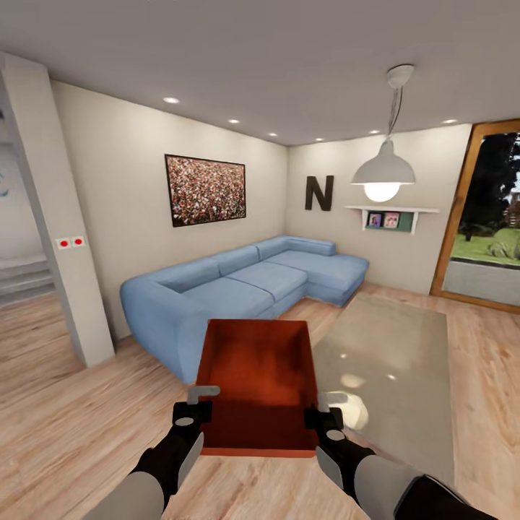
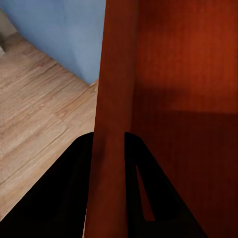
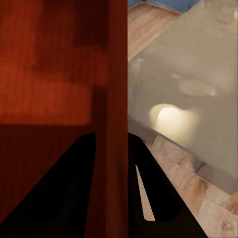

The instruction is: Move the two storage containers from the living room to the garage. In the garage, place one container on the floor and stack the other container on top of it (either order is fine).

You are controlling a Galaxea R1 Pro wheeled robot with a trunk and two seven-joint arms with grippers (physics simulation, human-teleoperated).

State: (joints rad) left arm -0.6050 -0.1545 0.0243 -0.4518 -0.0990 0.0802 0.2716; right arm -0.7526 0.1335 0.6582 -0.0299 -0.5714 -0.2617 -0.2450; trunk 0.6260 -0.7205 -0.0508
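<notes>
Storage container (image 1: 260, 383), orange-red and lidless, is held up in front of the robot between both arms, above the light wood floor (image 1: 65, 404) of the living room. The left gripper (image 1: 193, 413) pinches the box's left wall, and the left wrist view shows dark fingers (image 2: 74, 198) on either side of that thin wall. The right gripper (image 1: 323, 417) is clamped the same way on the right wall. A blue sofa (image 1: 238, 289) stands just ahead, with a pale glass table (image 1: 390, 361) to the right. My guess is the job is at an early stage: one box lifted, nothing in the garage yet, and I can't see the second box.
</notes>
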